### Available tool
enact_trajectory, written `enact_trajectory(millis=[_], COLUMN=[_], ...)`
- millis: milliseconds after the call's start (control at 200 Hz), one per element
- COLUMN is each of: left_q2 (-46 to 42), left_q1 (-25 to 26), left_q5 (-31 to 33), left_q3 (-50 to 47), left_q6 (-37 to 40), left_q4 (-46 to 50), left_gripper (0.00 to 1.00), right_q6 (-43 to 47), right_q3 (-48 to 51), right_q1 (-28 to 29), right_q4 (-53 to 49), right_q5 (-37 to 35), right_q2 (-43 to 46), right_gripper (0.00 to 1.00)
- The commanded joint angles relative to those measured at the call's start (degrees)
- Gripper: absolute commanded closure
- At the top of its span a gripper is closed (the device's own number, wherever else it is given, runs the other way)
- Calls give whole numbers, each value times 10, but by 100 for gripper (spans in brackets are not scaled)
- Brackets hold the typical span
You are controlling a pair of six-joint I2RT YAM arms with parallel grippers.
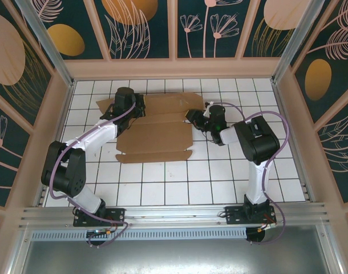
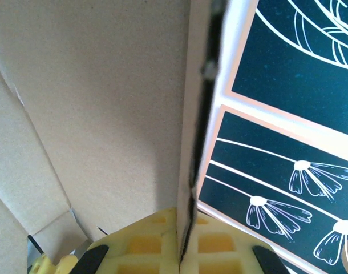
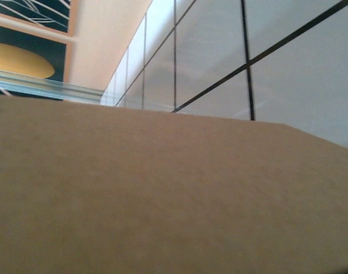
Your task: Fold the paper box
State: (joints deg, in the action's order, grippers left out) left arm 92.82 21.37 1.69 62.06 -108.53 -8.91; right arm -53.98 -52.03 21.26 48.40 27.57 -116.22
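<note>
Paper box (image 1: 157,137) lies unfolded as a wide brown sheet on the white tiled desk (image 1: 219,182), toward the middle of the far edge, with flaps and creases showing. The left hand (image 1: 138,106) is at the sheet's far left part, close to the desk's far edge. In the left wrist view its yellow fingers (image 2: 145,248) are pressed together on a raised edge of the paper box that runs up between them. The plain brown face lies on one side of that edge and a flower-printed wall panel (image 2: 288,171) on the other. The right hand (image 1: 192,117) is at the sheet's right edge, touching or just beside it; I cannot tell whether it is open or closed. In the right wrist view the paper box spans the lower part, with the desk's tiles beyond.
</note>
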Motion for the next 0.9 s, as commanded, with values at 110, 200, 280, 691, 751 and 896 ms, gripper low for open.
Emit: enact_trajectory(millis=[110, 200, 280, 691, 751, 896], left_q2=[5, 6, 5, 9, 10, 12], left_q1=[7, 8, 8, 12, 11, 11], left_q5=[-27, -29, -31, -35, -34, -33], left_q3=[-5, -9, -13, -26, -30, -41], left_q6=[-17, -17, -18, -25, -26, -35], left_q4=[19, 18, 13, 3, 3, -2], left_gripper=[100, 100, 100, 100, 100, 100], right_q6=[-12, -11, -2, -28, -46, -62], right_q3=[-19, -28, -41, -73, -65, -62], right_q1=[13, 19, 24, 53, 53, 53], right_q4=[57, 54, 32, 34, 62, 81], right_q5=[42, 43, 41, 18, 22, 24], right_q2=[-18, -25, -33, -87, -90, -92], right_gripper=[60, 59, 58, 51, 51, 51])
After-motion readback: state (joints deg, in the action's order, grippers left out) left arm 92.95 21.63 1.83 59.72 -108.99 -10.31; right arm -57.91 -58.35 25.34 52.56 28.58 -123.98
